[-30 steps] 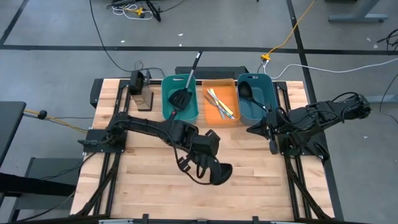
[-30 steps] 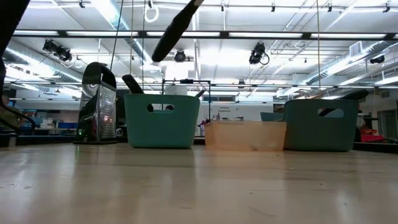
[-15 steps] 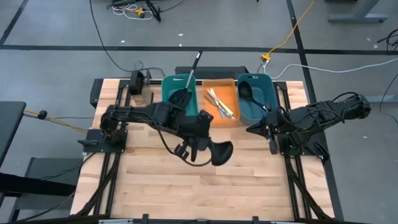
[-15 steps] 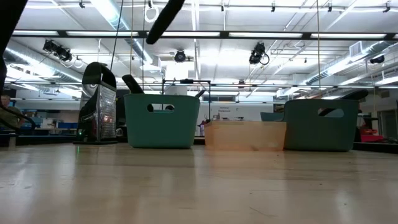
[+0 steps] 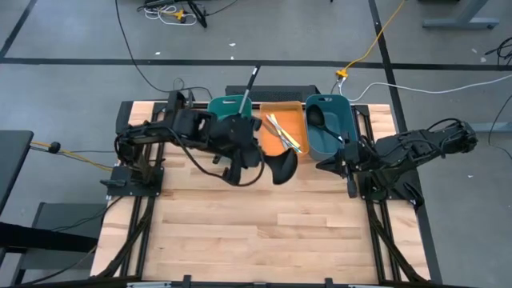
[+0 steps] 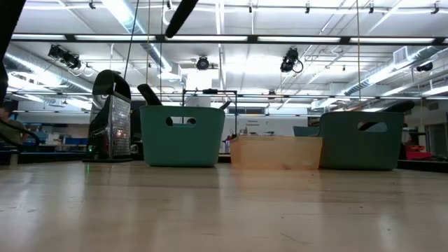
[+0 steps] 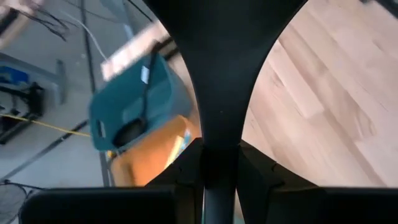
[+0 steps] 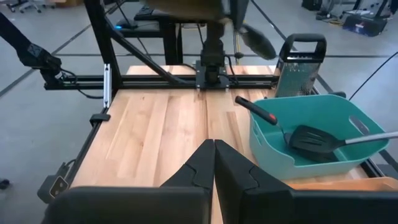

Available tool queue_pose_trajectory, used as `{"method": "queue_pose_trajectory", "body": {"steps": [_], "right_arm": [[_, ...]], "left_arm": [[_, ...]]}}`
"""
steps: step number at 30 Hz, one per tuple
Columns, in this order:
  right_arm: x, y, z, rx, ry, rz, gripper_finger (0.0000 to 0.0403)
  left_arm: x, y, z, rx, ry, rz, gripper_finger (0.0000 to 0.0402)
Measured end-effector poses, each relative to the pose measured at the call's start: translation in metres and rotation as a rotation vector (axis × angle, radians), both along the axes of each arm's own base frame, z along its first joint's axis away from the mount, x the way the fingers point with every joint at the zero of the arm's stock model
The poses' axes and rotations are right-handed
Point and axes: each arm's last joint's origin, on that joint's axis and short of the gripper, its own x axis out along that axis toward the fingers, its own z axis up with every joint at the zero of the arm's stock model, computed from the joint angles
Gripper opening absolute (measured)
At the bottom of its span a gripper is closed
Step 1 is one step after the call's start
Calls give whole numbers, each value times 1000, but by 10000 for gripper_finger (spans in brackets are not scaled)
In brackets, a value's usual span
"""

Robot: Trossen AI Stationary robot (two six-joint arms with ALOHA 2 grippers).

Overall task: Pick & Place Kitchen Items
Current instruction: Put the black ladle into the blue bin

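Note:
My left gripper is shut on a black spatula, held in the air just in front of the orange bin. In the left wrist view the blade flares wide beyond the fingers. The orange bin holds thin yellow, white and teal sticks. Another spatula lies in the left teal bin, its handle leaning out over the far rim. A black ladle lies in the right teal bin. My right gripper waits shut at the table's right. My left gripper pinches the spatula's narrow neck, just behind the blade, between its two fingers. The fingers slant downward and cross the tool, so the handle hangs below them and the blade sticks up and out. The spatula is lifted clear of the table.
A metal grater stands at the far left, beside the left teal bin. The three bins line the far edge. Bare wood stretches across the middle and near part of the table. Cables and frames lie on the floor beyond.
My left gripper has risen and drawn back toward the far edge and the bins, rolling as it went, and has stayed shut on the spatula. The spatula has gone with it, from above the table's middle to just in front of the orange bin.

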Motion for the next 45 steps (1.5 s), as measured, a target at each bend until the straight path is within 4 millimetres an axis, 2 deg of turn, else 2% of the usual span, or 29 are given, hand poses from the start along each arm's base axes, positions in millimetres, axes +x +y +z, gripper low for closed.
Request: {"method": "queue_pose_trajectory", "body": {"steps": [22, 35, 45], "right_arm": [[2, -1, 4, -63, -48, -18, 16], [2, -2, 5, -76, -57, -60, 16], [20, 1, 6, -92, -106, -111, 16]], "left_arm": [[12, 33, 23, -102, -278, 123, 68], [17, 43, 31, -151, -376, 143, 68], [21, 47, 43, -220, -502, 93, 68]]}}
